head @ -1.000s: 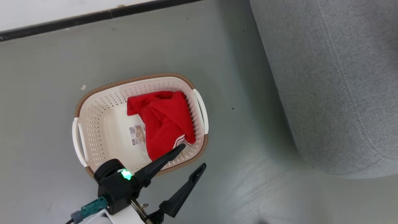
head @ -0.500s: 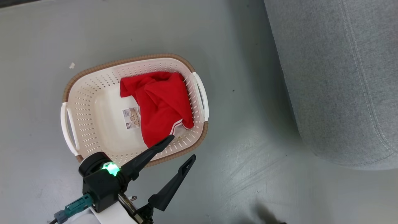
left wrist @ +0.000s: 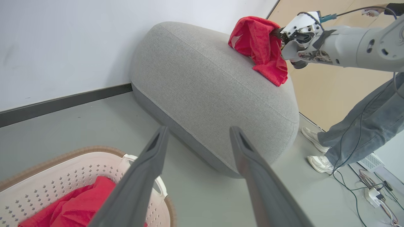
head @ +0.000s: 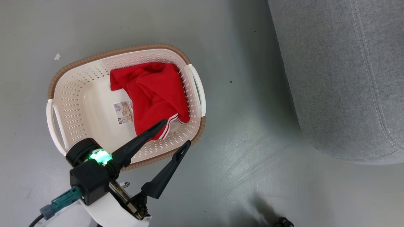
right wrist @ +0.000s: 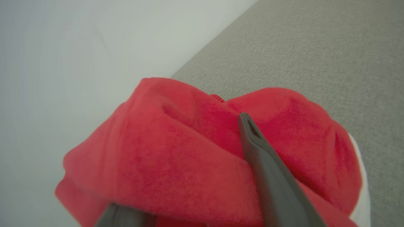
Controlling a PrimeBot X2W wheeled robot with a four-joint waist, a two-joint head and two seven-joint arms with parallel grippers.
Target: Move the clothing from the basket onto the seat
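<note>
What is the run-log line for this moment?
left gripper: open, over cream perforated plastic basket | bright red fabric garment: in basket | right gripper: open around second red garment on grey fabric sofa

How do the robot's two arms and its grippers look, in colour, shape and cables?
The left gripper has two long, dark, tapering fingers on a black boxy wrist with a glowing green light. A teal connector with a dark cable leaves it; the forearm shell is white. The right arm is pale grey, with a white wrist housing and a teal plug.

red garment (right wrist: 176, 164) bunched over spread jaws — grey seat (right wrist: 315, 47) behind
</note>
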